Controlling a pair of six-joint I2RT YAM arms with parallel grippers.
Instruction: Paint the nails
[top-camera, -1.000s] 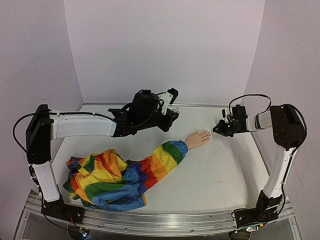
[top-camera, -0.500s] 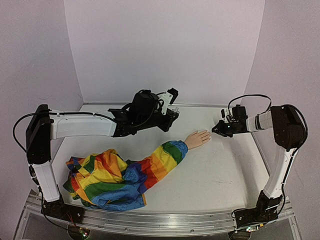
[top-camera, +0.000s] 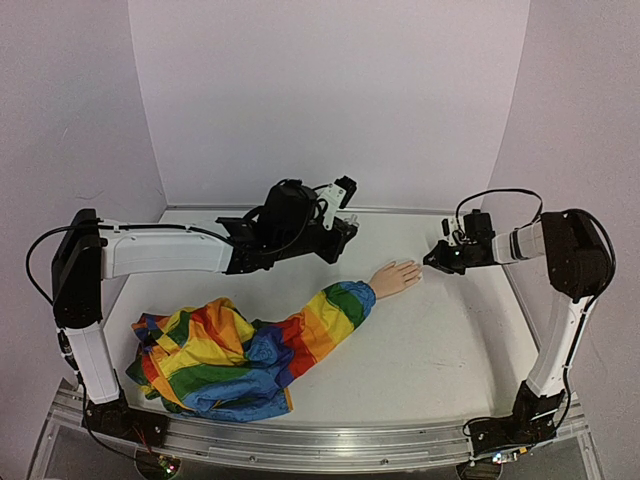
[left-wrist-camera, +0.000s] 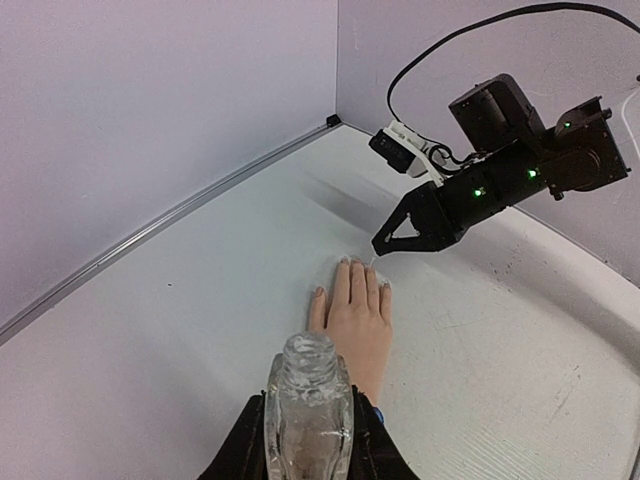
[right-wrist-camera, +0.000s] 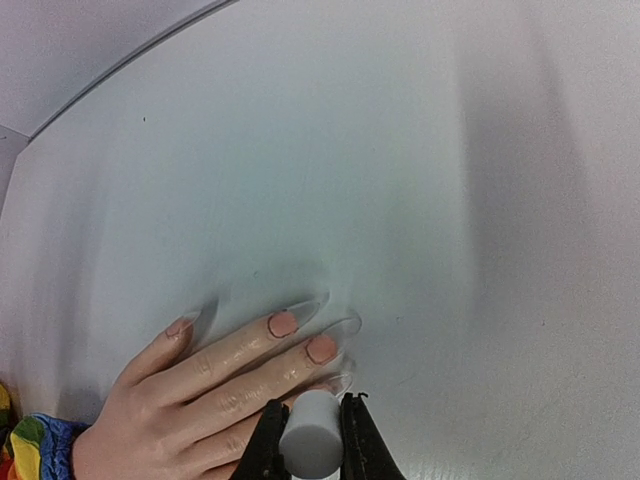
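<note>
A pale peach mannequin hand (top-camera: 396, 276) lies flat on the table at the end of a rainbow-striped sleeve (top-camera: 240, 350). Its long clear nails (right-wrist-camera: 310, 325) show in the right wrist view; the hand also shows in the left wrist view (left-wrist-camera: 355, 325). My right gripper (top-camera: 437, 259) is shut on a grey cylindrical brush cap (right-wrist-camera: 308, 436) right above the fingertips. My left gripper (top-camera: 345, 226) is shut on a small clear bottle (left-wrist-camera: 307, 410), open-topped, held above the table behind the hand's wrist.
White table (top-camera: 440, 340) with purple walls behind and at both sides. The bunched rainbow fabric fills the near left. The right arm's cable (top-camera: 500, 195) loops above its wrist.
My right gripper has edged slightly left toward the fingertips. The left arm and the hand have not moved.
</note>
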